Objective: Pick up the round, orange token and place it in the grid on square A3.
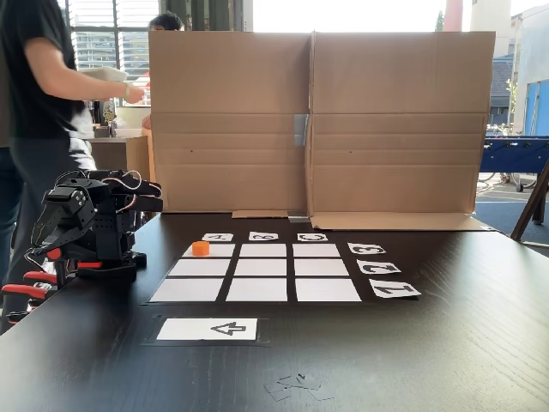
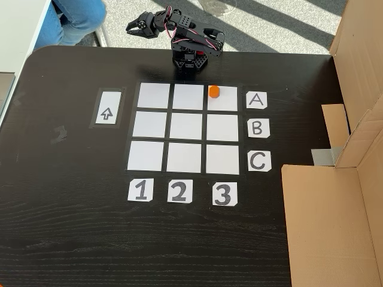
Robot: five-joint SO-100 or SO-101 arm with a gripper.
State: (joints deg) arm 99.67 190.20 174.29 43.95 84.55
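The orange token [image 1: 200,248] [image 2: 213,91] stands upright on square A3 [image 2: 224,100], the grid cell in the row beside label A and the column above label 3. In a fixed view this cell [image 1: 216,251] is the far left one of the grid [image 1: 256,289] [image 2: 187,128]. The black arm is folded back over its base beyond the grid's A row, clear of the token. Its gripper [image 2: 133,28] [image 1: 48,225] points away from the grid, past the table edge, and holds nothing. The jaws are too small and dark to read.
A tall cardboard wall [image 1: 313,120] [image 2: 335,209] bounds the table past column 3. A white card with a black arrow [image 1: 208,329] [image 2: 106,113] lies beside column 1. Red clamps [image 1: 26,287] grip the table edge. A person [image 1: 39,77] stands behind the arm.
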